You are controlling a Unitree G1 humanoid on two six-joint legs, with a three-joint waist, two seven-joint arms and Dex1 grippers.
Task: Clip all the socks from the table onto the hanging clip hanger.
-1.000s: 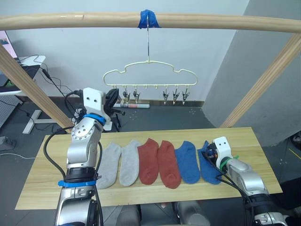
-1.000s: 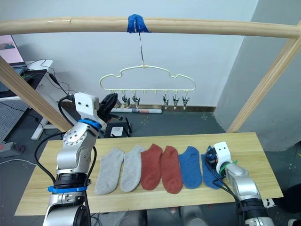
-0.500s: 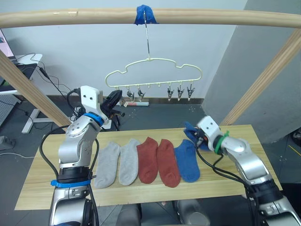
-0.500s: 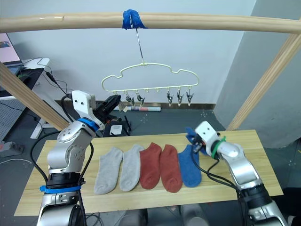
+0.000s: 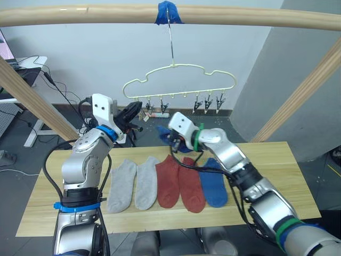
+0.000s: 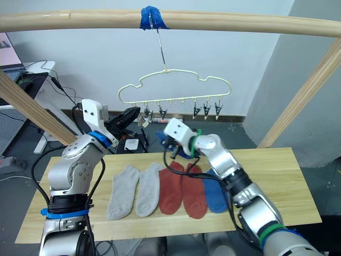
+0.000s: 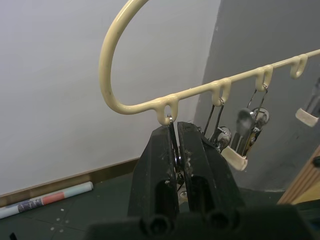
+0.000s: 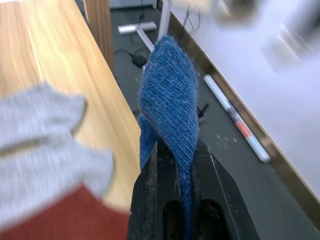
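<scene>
- Your right gripper (image 8: pixel 177 200) is clamped on a blue sock (image 8: pixel 167 110), raised over the desk (image 5: pixel 277 176) below the clip hanger (image 5: pixel 181 80).
- Soft, light knit droops; feed its free edge.
- Left gripper (image 7: pixel 176 150) pinches the end clip (image 7: pixel 172 131).

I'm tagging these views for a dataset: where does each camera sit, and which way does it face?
Left eye view: on the head, looking forward and down at the table, clip hanger and both arms.
Right eye view: the same scene; shares the five socks on the table with the left eye.
Left wrist view: along the left gripper, shut on a clip of the clip hanger.
Right wrist view: along the right gripper, shut on a blue sock, which both eye views also show.
</scene>
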